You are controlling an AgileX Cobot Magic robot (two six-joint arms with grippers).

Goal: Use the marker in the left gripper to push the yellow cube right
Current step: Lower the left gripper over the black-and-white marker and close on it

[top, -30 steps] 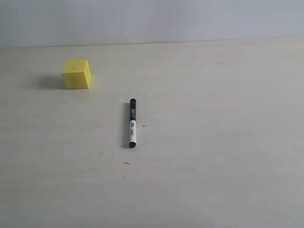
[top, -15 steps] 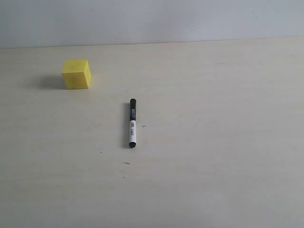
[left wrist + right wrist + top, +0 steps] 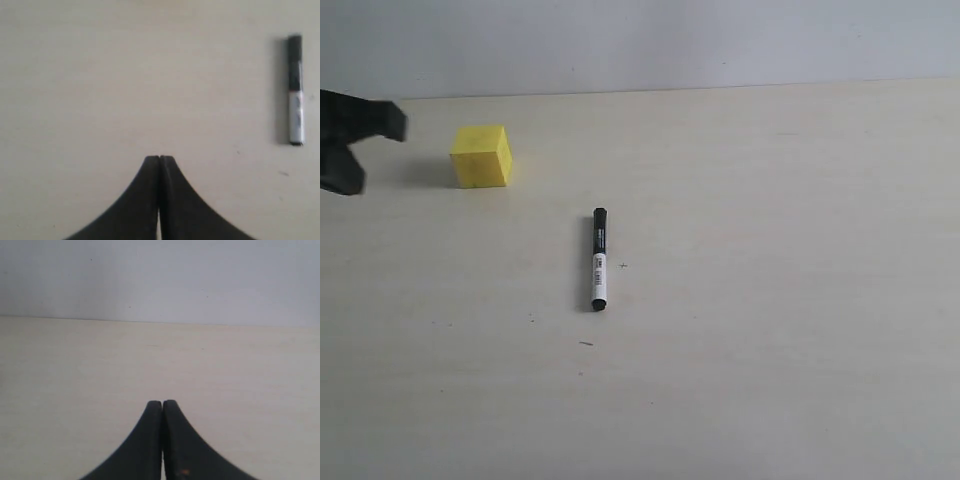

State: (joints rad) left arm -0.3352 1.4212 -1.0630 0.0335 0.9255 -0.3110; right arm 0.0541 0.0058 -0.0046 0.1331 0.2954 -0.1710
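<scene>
The marker (image 3: 599,260) lies flat on the table near the middle, black cap toward the far side, with nothing holding it. It also shows in the left wrist view as the marker (image 3: 295,90), well off to one side of my fingertips. The yellow cube (image 3: 481,155) sits at the back left and does not appear in either wrist view. My left gripper (image 3: 159,158) is shut with nothing between its fingers. Its dark, blurred shape (image 3: 350,135) shows at the left edge, just left of the cube and apart from it. My right gripper (image 3: 162,402) is shut and empty, out of the exterior view.
The pale wooden table (image 3: 770,300) runs back to a grey wall (image 3: 640,40). A few small dark specks (image 3: 586,343) lie near the marker. The right wrist view shows only tabletop and wall.
The left gripper has come into the exterior view at the left edge, beside the cube. The marker and the cube have not moved.
</scene>
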